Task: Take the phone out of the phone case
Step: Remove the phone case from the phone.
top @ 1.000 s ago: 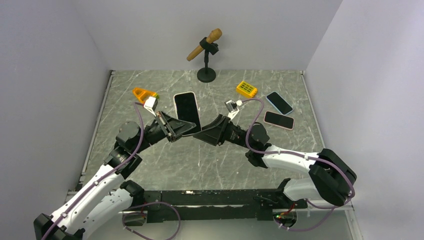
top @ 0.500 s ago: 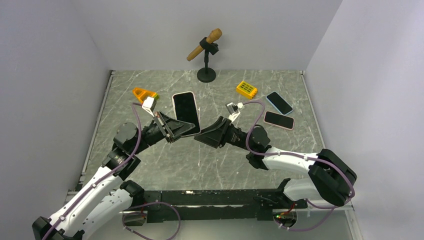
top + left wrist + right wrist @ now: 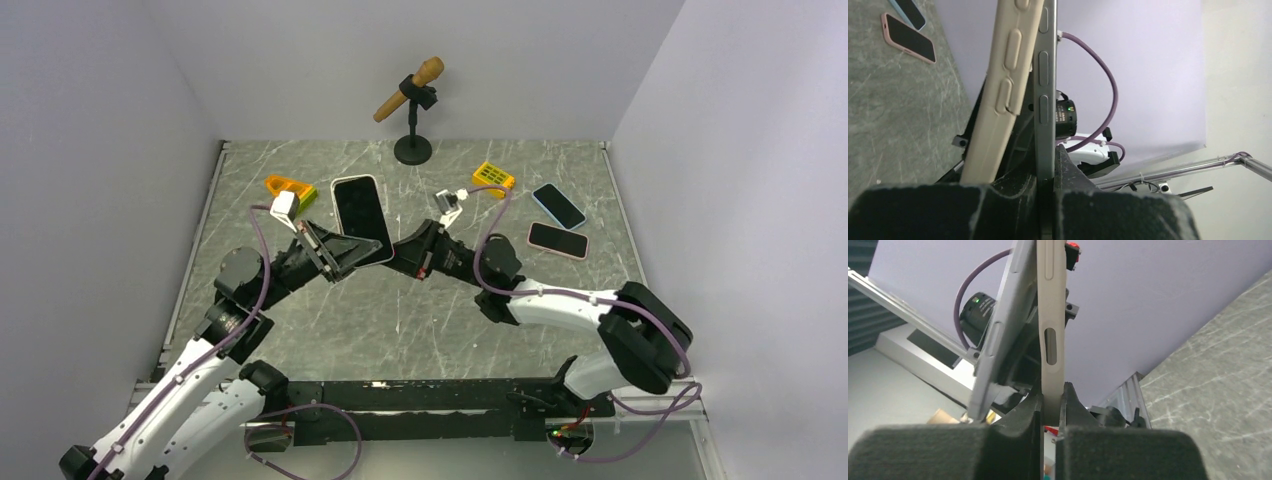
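Lighting: bright, even and diffuse in all 3 views; the source is probably overhead, out of frame.
Shadows: soft and short, pooled beneath both arms on the marble table (image 3: 400,320). The left wall (image 3: 100,150) reads slightly greyer than the right wall (image 3: 740,150).
Top view: sharp throughout, with mild stretching toward the corners.
Left wrist view: the left gripper pads (image 3: 948,212) are dark and out of focus at the bottom edge. The phone (image 3: 1045,75) rim carries a pale highlight. The phone case (image 3: 1003,75) is crisp.
Right wrist view: the right gripper pads (image 3: 948,452) are blurred, and the left background is dim and hazy.
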### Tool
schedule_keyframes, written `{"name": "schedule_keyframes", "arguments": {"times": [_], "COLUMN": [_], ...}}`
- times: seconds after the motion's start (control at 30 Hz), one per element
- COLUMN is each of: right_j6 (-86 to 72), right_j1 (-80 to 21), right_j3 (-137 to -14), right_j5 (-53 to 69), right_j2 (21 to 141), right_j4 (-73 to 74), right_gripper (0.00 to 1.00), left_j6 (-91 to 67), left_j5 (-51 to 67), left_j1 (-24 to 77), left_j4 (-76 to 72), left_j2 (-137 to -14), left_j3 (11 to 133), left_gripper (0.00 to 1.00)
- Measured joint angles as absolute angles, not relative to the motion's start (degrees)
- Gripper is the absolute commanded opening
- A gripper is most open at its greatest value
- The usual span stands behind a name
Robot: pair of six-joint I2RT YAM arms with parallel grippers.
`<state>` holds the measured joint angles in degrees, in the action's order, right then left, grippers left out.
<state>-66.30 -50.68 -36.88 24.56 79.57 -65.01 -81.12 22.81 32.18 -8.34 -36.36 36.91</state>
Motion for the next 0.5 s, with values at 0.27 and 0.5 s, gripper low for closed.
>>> {"name": "schedule_keyframes", "arguments": {"times": [0.27,0.5], "right_j6": [-67.9,-70.5], "right_j1": [-51.0,-46.1], "right_j3": [-42.0,-43.3], "right_j5": [19.5,13.2], "right_j2": [83.7,83.9], "right_j4": [-64.1,-61.7], "right_gripper": [0.00,0.00], "left_j6": [-81.3,-79.5], "left_j5": [23.7,26.5], "left_j1": [32.4,33.2], "left_j4": [-9.0,-0.2], "left_j2": [-35.2,-29.7], "left_j3": [35.8,33.8], "left_gripper": [0.00,0.00]}}
